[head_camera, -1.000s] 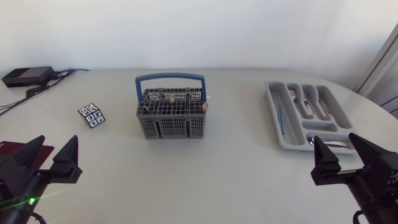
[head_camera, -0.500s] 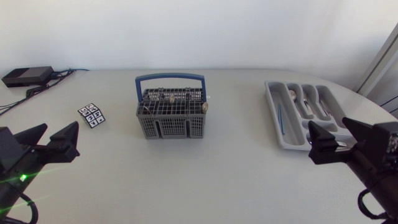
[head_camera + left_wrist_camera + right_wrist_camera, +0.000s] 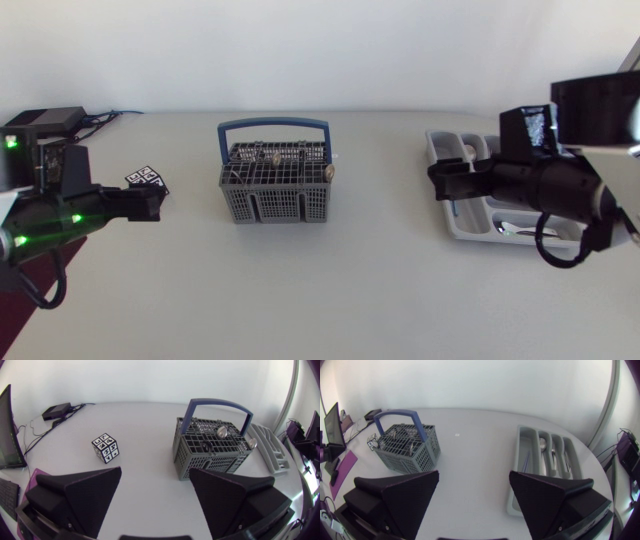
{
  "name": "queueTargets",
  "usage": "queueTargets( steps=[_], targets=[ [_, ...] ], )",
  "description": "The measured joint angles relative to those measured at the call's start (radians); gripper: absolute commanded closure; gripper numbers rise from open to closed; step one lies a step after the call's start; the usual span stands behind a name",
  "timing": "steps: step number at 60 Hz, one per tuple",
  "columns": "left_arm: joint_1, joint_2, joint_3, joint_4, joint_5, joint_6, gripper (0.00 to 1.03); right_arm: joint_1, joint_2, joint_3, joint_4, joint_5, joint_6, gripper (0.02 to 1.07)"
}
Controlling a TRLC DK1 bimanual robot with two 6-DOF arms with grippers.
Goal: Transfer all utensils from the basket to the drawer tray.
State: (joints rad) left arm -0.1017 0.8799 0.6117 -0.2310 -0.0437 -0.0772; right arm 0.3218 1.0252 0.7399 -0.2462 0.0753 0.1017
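The worktop [image 3: 330,285] carries a grey basket [image 3: 275,192] near its middle. The drawer tray [image 3: 517,462] lies well apart from it, towards the right arm. The left tool [image 3: 155,472] and the right tool [image 3: 474,474] are both spread wide and hold nothing. Some utensils [image 3: 221,433] stand in the basket, and other cutlery [image 3: 543,446] lies in the tray. The utensils look stiff, light and slippery, so I would pinch one at its upper end.

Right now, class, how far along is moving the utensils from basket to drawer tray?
Done: nothing yet; the cutlery in the drawer tray was already there. In hand: nothing; the left gripper and right gripper are both open and empty. Left: utensils in the basket, not yet moved.
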Motion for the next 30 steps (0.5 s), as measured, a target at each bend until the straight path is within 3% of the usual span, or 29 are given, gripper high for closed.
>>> queueTargets(
  steps=[5,12,15,22,30],
  targets=[
    [-0.005,0.071,0.058,-0.037,0.0,0.024,0.09,0.022,0.076,0.056,-0.032,-0.045,0.0,0.06],
    [-0.006,0.14,0.115,-0.071,0.01,0.089,0.09,0.014,0.165,0.105,-0.066,-0.278,-0.001,0.06],
    [-0.006,0.163,0.134,-0.095,0.02,0.122,0.09,0.007,0.203,0.127,-0.088,-0.335,0.0,0.06],
    [-0.024,0.205,0.174,-0.137,0.042,0.168,0.09,0.003,0.299,0.197,-0.123,-0.367,-0.001,0.07],
    [-0.025,0.226,0.198,-0.154,0.139,0.188,0.09,0.003,0.395,0.287,-0.155,-0.416,-0.001,0.14]
  ],
)
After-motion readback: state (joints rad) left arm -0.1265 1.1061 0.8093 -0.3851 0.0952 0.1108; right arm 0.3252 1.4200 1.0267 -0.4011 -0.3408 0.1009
